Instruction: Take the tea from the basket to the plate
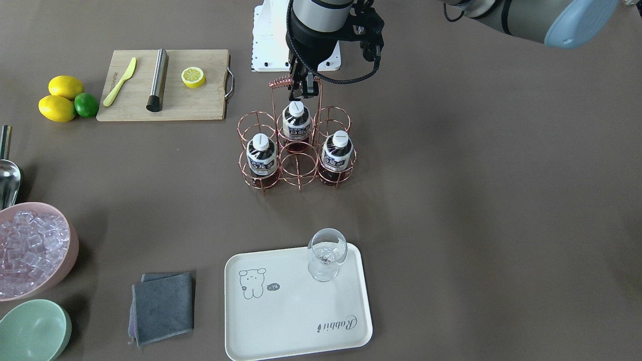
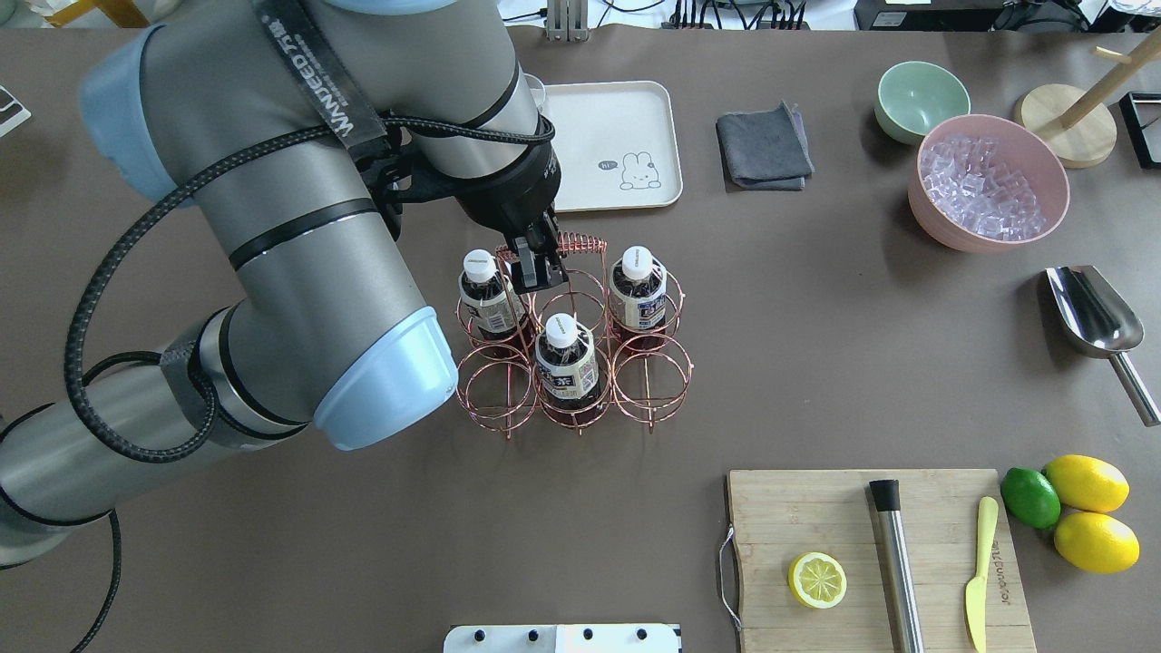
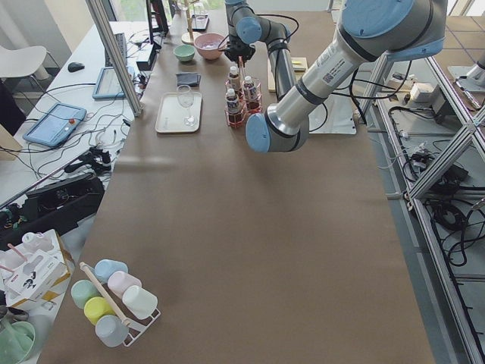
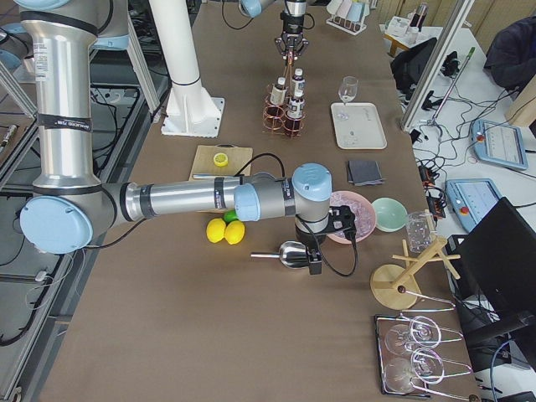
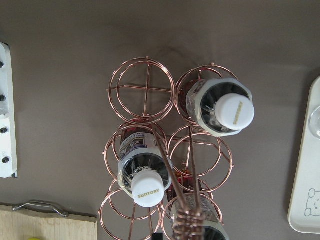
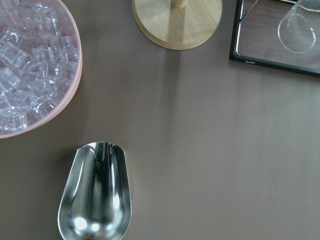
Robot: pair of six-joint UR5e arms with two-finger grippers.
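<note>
Three tea bottles [image 1: 262, 155], [image 1: 296, 123], [image 1: 337, 153] with white caps stand upright in the copper wire basket [image 1: 280, 81] at mid-table. My left gripper [image 1: 302, 95] hangs just above the basket, its fingers closed on the coiled handle. It also shows in the overhead view [image 2: 537, 277]. The cream plate [image 1: 296, 321] lies beyond the basket, with a glass [image 1: 327, 253] on it. My right gripper [image 4: 314, 264] hovers over a steel scoop [image 6: 95, 200]; I cannot tell whether it is open.
A cutting board [image 1: 190, 100] holds a lemon half, a steel muddler and a yellow knife. Lemons and a lime [image 1: 86, 105] lie beside it. A pink ice bowl [image 1: 30, 245], a green bowl [image 1: 32, 331] and a grey cloth [image 1: 163, 306] are near the plate.
</note>
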